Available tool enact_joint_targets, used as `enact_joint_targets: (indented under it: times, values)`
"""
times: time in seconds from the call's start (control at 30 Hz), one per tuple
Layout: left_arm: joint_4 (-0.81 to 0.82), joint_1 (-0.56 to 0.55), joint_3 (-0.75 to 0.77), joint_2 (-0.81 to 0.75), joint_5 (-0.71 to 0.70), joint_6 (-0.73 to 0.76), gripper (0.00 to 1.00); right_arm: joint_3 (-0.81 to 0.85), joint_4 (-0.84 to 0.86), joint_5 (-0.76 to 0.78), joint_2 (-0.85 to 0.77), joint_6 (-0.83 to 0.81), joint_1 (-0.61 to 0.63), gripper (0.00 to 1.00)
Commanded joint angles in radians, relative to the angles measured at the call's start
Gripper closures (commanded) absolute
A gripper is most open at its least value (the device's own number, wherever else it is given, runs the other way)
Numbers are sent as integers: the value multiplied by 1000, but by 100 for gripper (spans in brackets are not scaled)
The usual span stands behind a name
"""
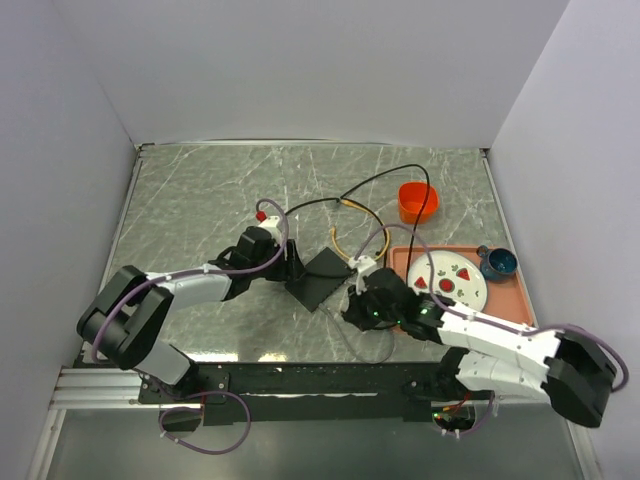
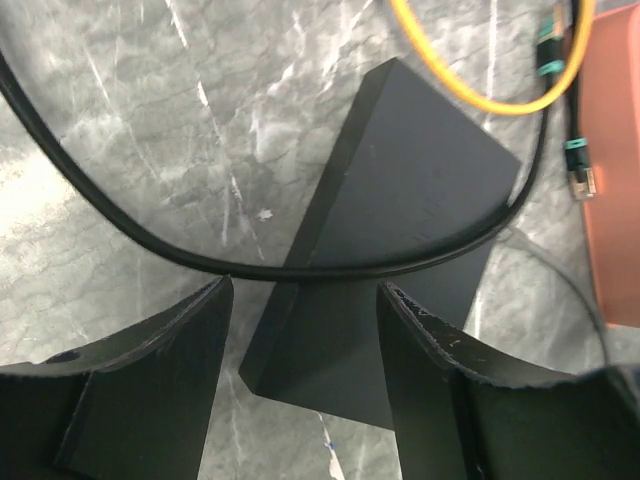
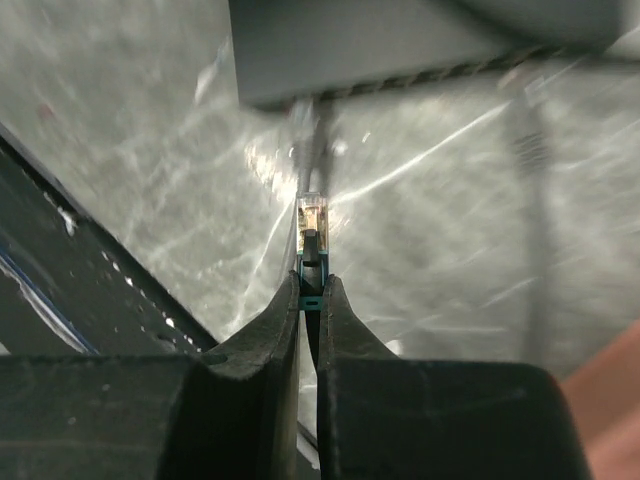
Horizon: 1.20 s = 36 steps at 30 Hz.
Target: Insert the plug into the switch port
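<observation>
While the right gripper keeps its fingers pinched shut on a teal plug, the plug's clear tip points at the switch, whose edge lies blurred just ahead with a small gap between the two. Whether the tip lines up with a socket cannot be told.

Seen from above, the switch lies flat on the marble table, between the two grippers. The left gripper is spread wide, its fingers standing either side of the switch's near corner and holding nothing; whether they touch the box is unclear. A black cable crosses over the switch, and a yellow cable loops just beyond it.

On the right side of the table sits an orange tray carrying a white plate and a blue cup. An orange bowl stands behind the tray.
</observation>
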Motion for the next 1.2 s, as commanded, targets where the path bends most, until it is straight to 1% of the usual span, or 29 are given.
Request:
enact_joint_targets:
  times: [0.0, 0.07, 0.1, 0.2, 0.23, 0.33, 0.4, 0.5, 0.6, 0.77, 0.9, 1.17]
  values:
    - [65, -5, -7, 34, -24, -21, 35, -5, 121, 46, 121, 94, 57, 100]
    - [84, -5, -15, 37, -43, -24, 34, 5, 149, 61, 159, 110, 74, 100]
    - [90, -5, -24, 37, -56, -23, 34, 5, 160, 127, 176, 113, 79, 100]
    - [90, -5, -33, 31, -105, -20, 34, -12, 221, 199, 177, 128, 83, 100]
    - [85, -5, -33, 28, -116, -21, 34, -15, 227, 252, 173, 137, 83, 100]
    - [88, -5, -32, 25, -131, -12, 33, -44, 275, 313, 170, 141, 83, 100]
    - [101, -5, -36, 25, -126, -10, 34, -57, 324, 330, 173, 131, 83, 100]
    - [107, -5, -26, 45, -125, -12, 33, -55, 344, 354, 219, 122, 82, 100]
    - [122, -5, -19, 68, -119, -16, 33, -58, 374, 340, 250, 128, 89, 100]
    - [147, -5, -1, 114, -111, -26, 34, -97, 408, 357, 249, 144, 120, 100]
    - [167, -5, 13, 157, -96, -29, 34, -113, 445, 399, 256, 145, 148, 100]
    - [184, -5, 27, 195, -76, -27, 37, -100, 503, 431, 305, 154, 172, 100]
